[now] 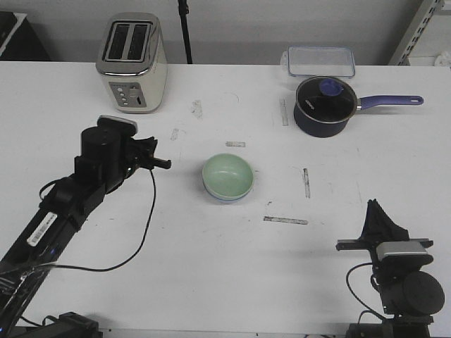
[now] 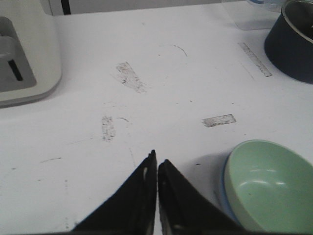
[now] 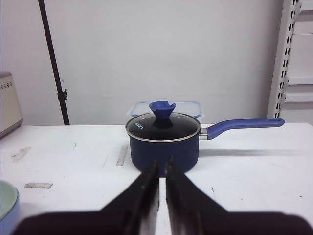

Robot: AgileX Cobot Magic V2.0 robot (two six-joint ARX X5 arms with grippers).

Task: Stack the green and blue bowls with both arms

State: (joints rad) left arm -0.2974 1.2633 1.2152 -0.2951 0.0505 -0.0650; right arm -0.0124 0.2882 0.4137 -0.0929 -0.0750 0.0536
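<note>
The mint green bowl [image 1: 227, 175] sits nested inside the blue bowl [image 1: 224, 200] in the middle of the table; only a thin blue rim shows beneath it. In the left wrist view the green bowl [image 2: 266, 183] lies just beside the fingers, with a sliver of the blue bowl [image 2: 225, 193] at its edge. My left gripper [image 1: 168, 163] [image 2: 157, 159] is shut and empty, a short way left of the stack. Shut and empty too, my right gripper [image 1: 374, 205] [image 3: 162, 163] hovers near the table's front right, pointing toward the saucepan. The stacked bowls' edge [image 3: 7, 205] shows in the right wrist view.
A cream toaster [image 1: 132, 62] stands at the back left. A dark blue lidded saucepan [image 1: 324, 105] with a long handle is at the back right, a clear plastic container [image 1: 318, 60] behind it. Tape marks [image 1: 285, 220] dot the white table.
</note>
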